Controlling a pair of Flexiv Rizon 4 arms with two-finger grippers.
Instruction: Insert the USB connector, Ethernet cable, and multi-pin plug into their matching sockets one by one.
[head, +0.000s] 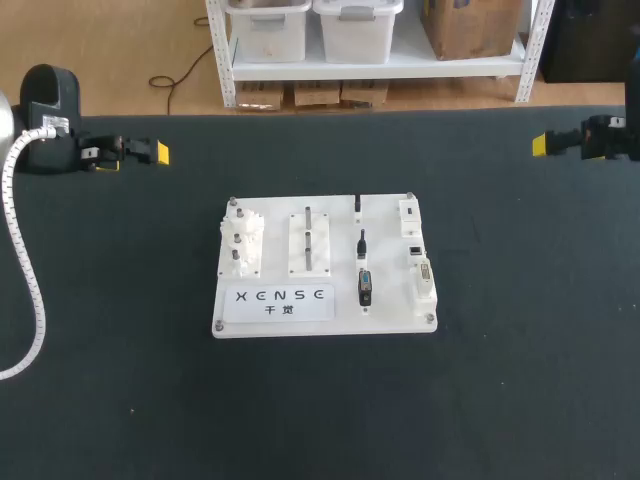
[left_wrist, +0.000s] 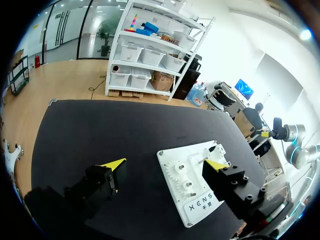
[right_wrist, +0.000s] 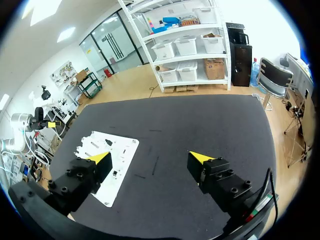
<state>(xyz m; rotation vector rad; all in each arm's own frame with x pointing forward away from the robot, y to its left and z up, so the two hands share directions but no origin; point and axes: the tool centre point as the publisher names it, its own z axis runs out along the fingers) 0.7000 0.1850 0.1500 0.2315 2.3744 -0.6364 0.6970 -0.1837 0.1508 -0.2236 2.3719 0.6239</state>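
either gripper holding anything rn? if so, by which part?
Nothing is held. The left gripper and the right gripper are both open and empty, each off to its own side of the white board.

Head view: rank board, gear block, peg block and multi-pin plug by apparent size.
1. white board, by far the largest
2. gear block and peg block: look about alike, so not ranked against each other
3. multi-pin plug, smallest
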